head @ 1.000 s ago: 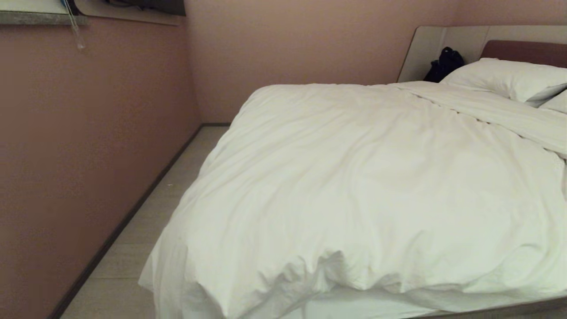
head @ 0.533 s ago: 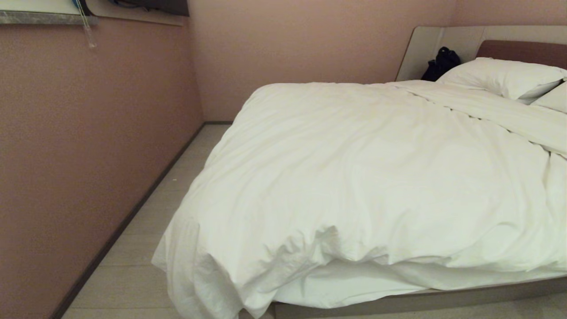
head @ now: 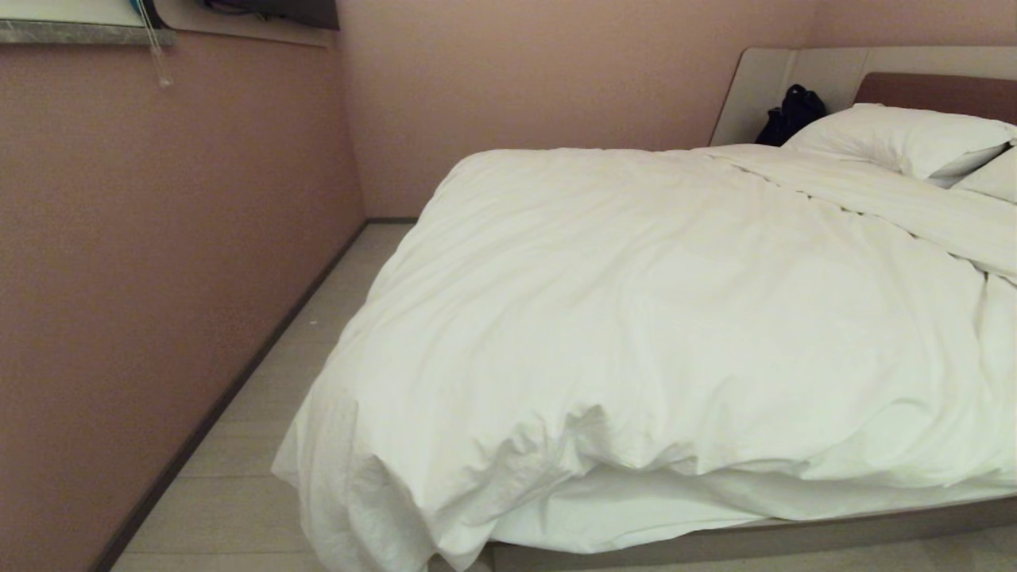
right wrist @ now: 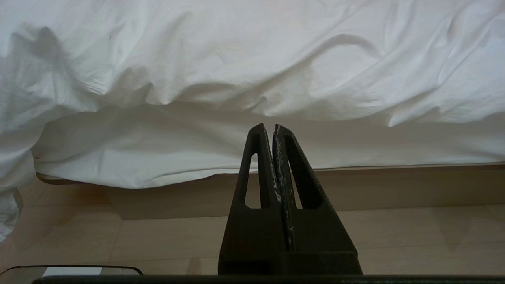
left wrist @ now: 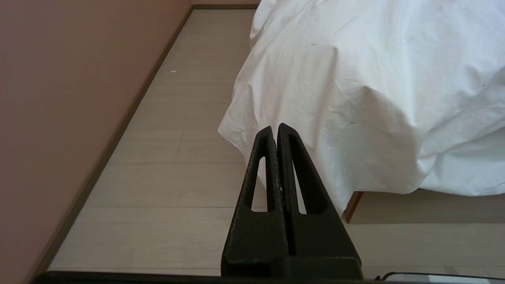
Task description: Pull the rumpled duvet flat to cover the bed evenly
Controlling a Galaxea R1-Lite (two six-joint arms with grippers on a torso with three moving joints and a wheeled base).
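The white duvet [head: 675, 318] lies over the bed, creased, with its near edge bunched up so a strip of white sheet [head: 636, 508] shows above the grey-beige base [head: 755, 536]. One duvet corner [head: 342, 492] hangs off the bed's near left corner toward the floor. No arm shows in the head view. My left gripper [left wrist: 275, 128] is shut and empty, held off the floor short of that hanging corner [left wrist: 252, 126]. My right gripper [right wrist: 270, 128] is shut and empty too, facing the bed's near side below the bunched duvet edge [right wrist: 236, 79].
A pink wall [head: 143, 278] runs along the left, leaving a narrow strip of pale floor [head: 262, 413] beside the bed. Two white pillows [head: 906, 139] and a dark bag [head: 790, 115] sit by the grey headboard [head: 763, 87]. A window sill [head: 71, 32] is at upper left.
The whole head view shifted between one second and half a second ago, showing more of the bed's near edge and base; since then it has held still. The duvet itself has not moved.
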